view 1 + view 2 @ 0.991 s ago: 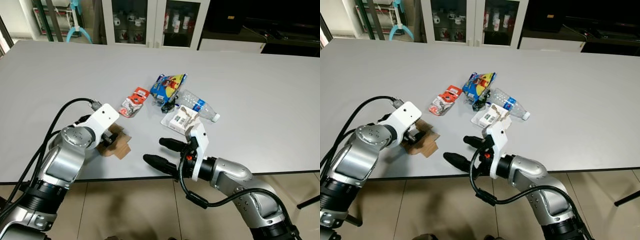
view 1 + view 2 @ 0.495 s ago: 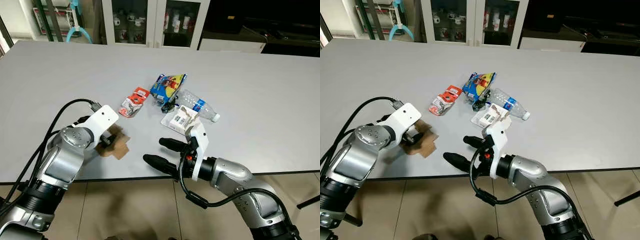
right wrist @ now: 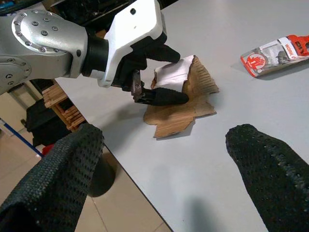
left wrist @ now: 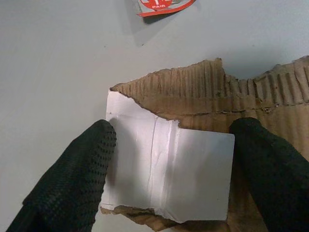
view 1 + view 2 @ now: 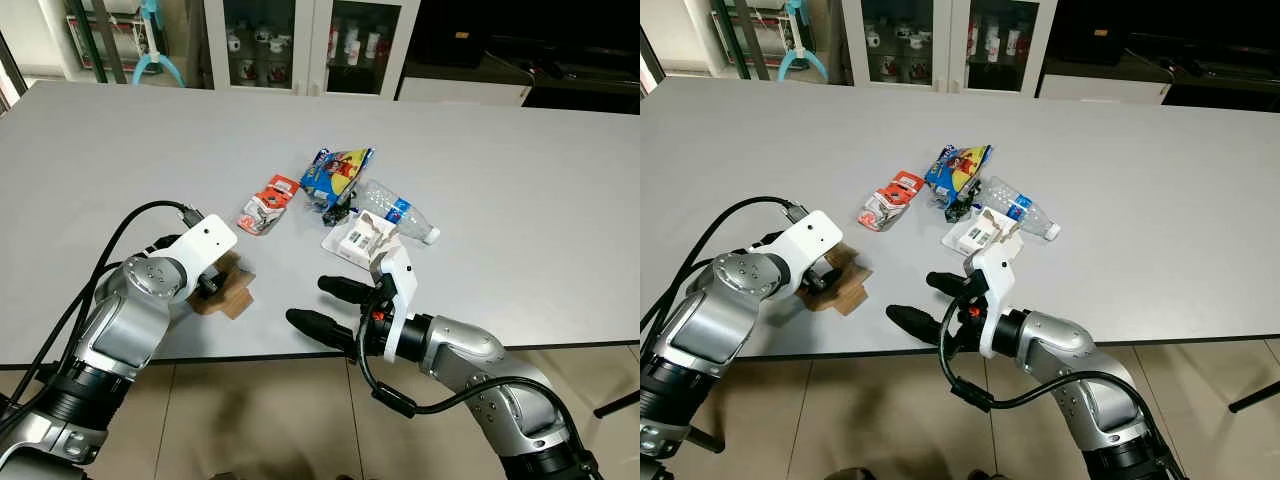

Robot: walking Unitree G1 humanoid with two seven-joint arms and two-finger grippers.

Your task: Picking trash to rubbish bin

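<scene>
At lower left, the left gripper point(image 3: 161, 77) pinched a torn cardboard piece point(image 5: 228, 292) on the grey table point(image 5: 520, 180). The right gripper point(image 5: 320, 303), lower centre, was spread wide, holding nothing.

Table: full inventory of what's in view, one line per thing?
Table: one, light grey.
Cardboard piece: one, brown with a white patch, near edge, between the left gripper's fingers.
Red-and-white packet: one, centre.
Snack bag: one, blue, yellow and red, behind the bottle.
Plastic bottle: one, clear, blue label, lying flat.
Small carton: one, white, crumpled, beside the bottle.
Cabinet: one, white, glass doors, behind the table.
Left gripper: fingers either side of the cardboard.
Right gripper: open, at the table's near edge.
</scene>
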